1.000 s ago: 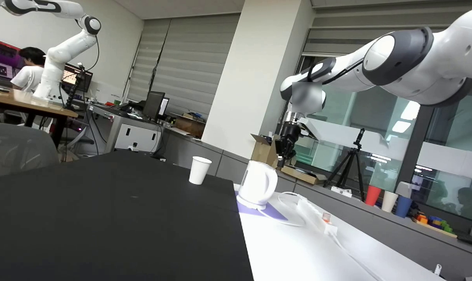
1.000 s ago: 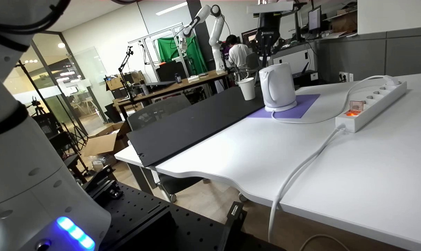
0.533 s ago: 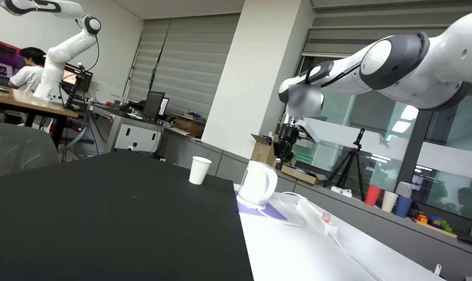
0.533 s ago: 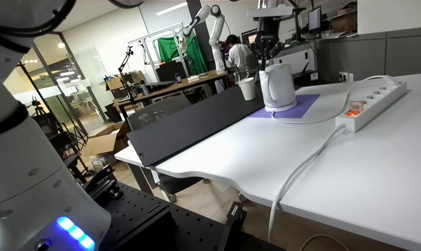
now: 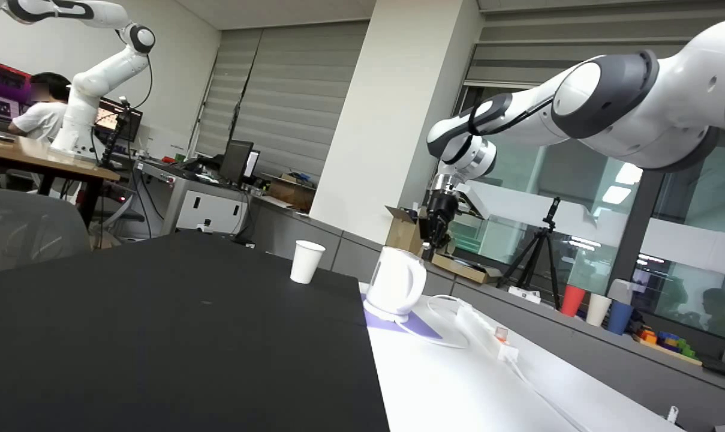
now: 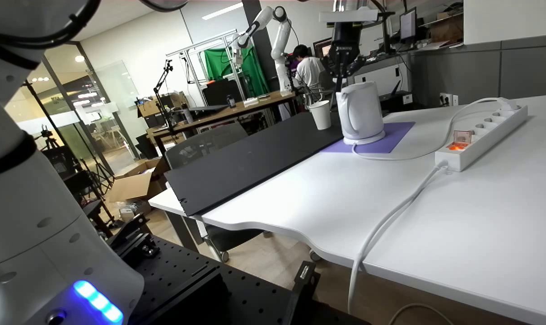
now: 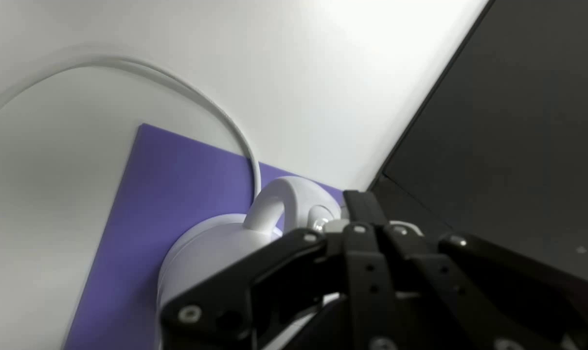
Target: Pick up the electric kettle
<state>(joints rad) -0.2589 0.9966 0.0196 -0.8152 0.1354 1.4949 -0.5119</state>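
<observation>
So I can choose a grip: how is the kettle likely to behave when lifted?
The kettle is probably stiff but slippery, as it looks smooth and glossy. Held by the handle, it may tilt, since that sits on one side. If its base lifts too, the cord running from it might tug.

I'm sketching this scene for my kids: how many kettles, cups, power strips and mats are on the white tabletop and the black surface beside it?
White kettle: 1
White cup, on the black surface: 1
White power strip: 1
Purple mat: 1
Total: 4
</observation>
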